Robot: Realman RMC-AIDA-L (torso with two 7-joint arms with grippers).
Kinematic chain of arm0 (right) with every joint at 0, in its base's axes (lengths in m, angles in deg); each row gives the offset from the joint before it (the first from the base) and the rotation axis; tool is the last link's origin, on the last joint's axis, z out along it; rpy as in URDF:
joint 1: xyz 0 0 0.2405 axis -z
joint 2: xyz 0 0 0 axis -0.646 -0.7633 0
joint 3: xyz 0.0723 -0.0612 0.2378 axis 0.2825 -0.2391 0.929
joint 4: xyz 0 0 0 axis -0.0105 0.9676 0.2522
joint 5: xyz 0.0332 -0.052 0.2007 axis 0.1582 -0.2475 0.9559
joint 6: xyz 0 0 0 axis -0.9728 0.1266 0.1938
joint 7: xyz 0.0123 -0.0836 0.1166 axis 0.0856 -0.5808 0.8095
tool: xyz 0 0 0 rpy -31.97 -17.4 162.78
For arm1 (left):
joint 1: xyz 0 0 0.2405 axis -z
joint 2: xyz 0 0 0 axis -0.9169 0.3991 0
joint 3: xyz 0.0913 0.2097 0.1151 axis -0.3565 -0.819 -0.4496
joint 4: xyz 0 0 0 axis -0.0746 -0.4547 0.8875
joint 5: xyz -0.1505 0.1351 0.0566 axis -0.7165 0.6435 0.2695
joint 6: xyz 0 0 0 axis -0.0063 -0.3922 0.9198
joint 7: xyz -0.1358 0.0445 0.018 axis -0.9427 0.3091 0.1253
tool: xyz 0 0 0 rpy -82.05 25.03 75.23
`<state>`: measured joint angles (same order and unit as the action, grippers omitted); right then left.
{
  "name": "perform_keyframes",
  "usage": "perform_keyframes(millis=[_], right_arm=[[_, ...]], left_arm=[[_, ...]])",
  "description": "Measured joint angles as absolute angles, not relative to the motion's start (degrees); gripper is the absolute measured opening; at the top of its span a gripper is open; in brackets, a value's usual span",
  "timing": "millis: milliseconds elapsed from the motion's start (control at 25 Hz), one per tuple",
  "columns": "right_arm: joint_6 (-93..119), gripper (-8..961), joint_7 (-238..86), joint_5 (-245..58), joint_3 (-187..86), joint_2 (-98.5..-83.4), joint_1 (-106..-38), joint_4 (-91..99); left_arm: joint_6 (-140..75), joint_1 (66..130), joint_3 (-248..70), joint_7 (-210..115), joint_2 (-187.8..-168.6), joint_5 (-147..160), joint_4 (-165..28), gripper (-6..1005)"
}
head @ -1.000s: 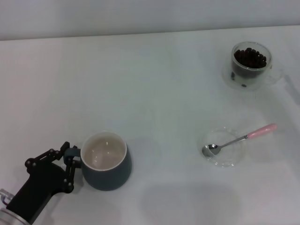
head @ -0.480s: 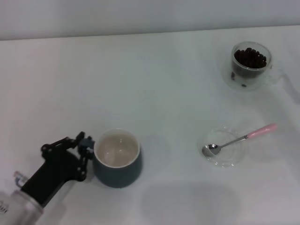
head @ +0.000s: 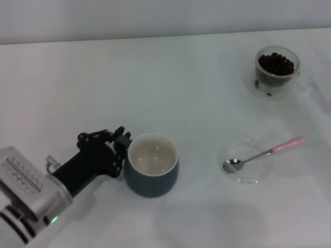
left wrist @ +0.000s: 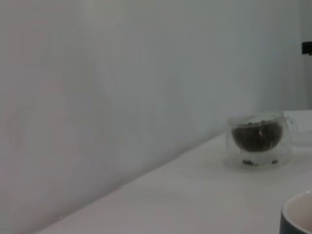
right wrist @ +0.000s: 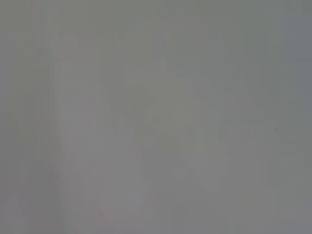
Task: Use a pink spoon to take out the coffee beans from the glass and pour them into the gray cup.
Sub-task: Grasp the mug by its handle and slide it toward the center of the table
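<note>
The gray cup (head: 152,171), the landmark here, stands upright on the white table (head: 170,93) with the left gripper (head: 122,150) closed on its handle at the robot's-left side. Well off to the cup's right, the pink spoon (head: 262,153) lies in a shallow clear dish (head: 246,162), bowl nearest the cup and pink end pointing up and away. The glass (head: 275,72) of coffee beans (head: 276,63) sits farther beyond; the right gripper is out of sight, though by my reckoning that arm is the nearer to the spoon.

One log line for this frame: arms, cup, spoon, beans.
left gripper: shut on gray cup handle | right arm: out of view | pink spoon: bowl in clear dish, untouched | coffee beans: in glass | gray cup: empty
</note>
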<state>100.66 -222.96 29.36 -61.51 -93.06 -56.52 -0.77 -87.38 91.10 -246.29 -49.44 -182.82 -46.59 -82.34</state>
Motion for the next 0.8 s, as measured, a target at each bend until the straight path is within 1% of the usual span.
perform_keyframes(millis=[400,600,800], right_arm=[[100.58,855,-222.96,29.36,-61.51,-93.06,-56.65,-0.77],[100.58,855,-222.96,29.36,-61.51,-93.06,-56.69,-0.77],[100.57,855,-222.96,29.36,-61.50,-93.06,-56.68,-0.77]], left_arm=[[-79.98,97.24,-246.27,-51.61,-182.82,-43.72,-83.58,109],[-78.09,98.28,-246.27,-52.70,-182.89,-42.55,-83.73,117],[-78.39,97.97,-245.98,-52.83,-182.91,-41.81,-83.79,124]])
